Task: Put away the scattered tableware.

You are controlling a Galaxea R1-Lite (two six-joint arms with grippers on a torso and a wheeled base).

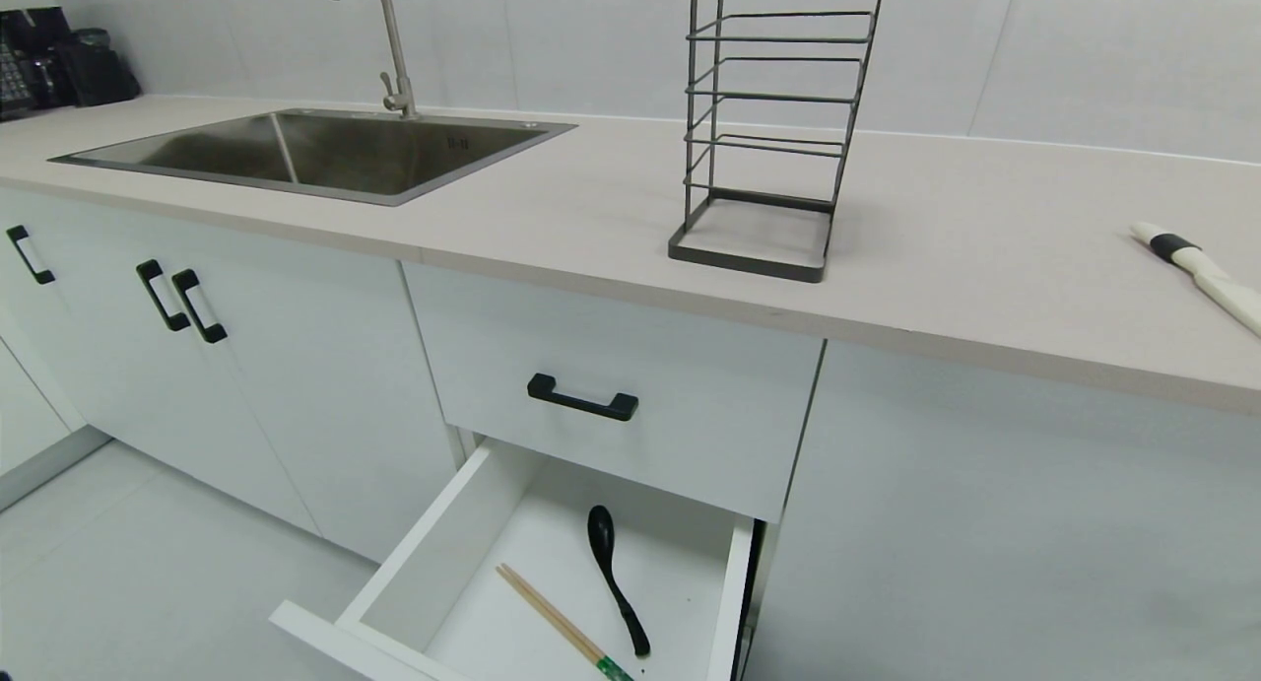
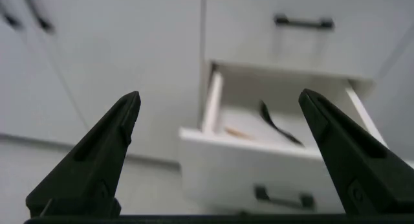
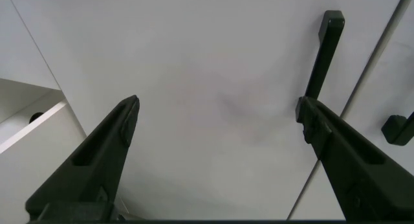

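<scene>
Pale beige kitchen countertop (image 1: 591, 218). On its right edge lies a white, black-banded stick-shaped utensil (image 1: 1197, 272), probably light, rigid and slick, so I'd pinch mid-handle. The open white drawer (image 1: 409, 563) holds a black plastic spoon (image 1: 619, 587) and wooden chopsticks (image 1: 557, 617). My left gripper (image 2: 220, 101) and right gripper (image 3: 220, 104) are spread wide and empty.
</scene>
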